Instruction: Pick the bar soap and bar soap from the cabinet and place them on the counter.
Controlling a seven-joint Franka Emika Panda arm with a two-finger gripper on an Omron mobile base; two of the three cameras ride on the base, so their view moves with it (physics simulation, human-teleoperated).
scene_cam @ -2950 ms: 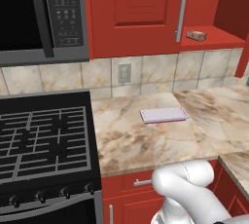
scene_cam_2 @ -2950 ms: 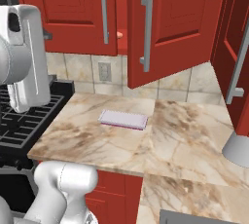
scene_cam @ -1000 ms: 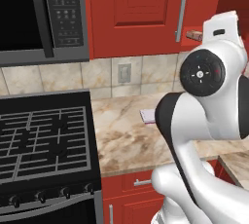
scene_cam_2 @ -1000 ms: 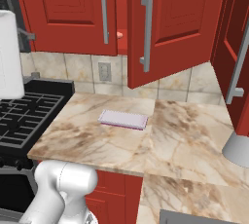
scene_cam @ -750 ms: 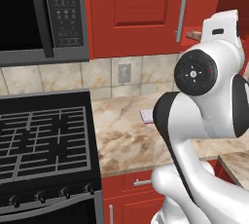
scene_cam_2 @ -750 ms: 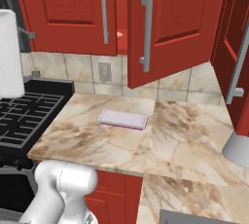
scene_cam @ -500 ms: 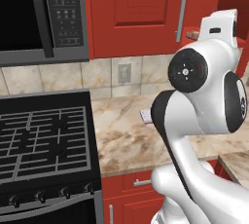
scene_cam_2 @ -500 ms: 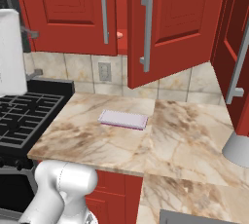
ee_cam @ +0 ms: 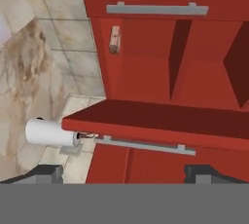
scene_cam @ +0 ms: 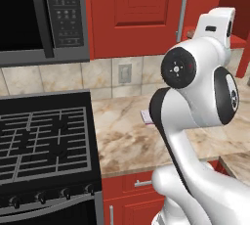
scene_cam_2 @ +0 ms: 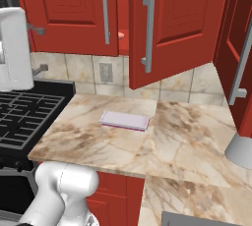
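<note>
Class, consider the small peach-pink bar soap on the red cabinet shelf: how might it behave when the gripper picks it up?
The small peach-pink bar soap looks rigid, so it probably won't flex. Its smooth rounded shape suggests it might slip between the fingers. Being tiny beside the glossy red cabinet, it is likely light, and flat enough not to roll.

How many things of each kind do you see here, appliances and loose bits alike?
Microwave: 1
Stove: 1
Pad on the counter: 1
Soap in the cabinet: 1 clearly seen
White canister on the counter: 1
Total: 5
</note>
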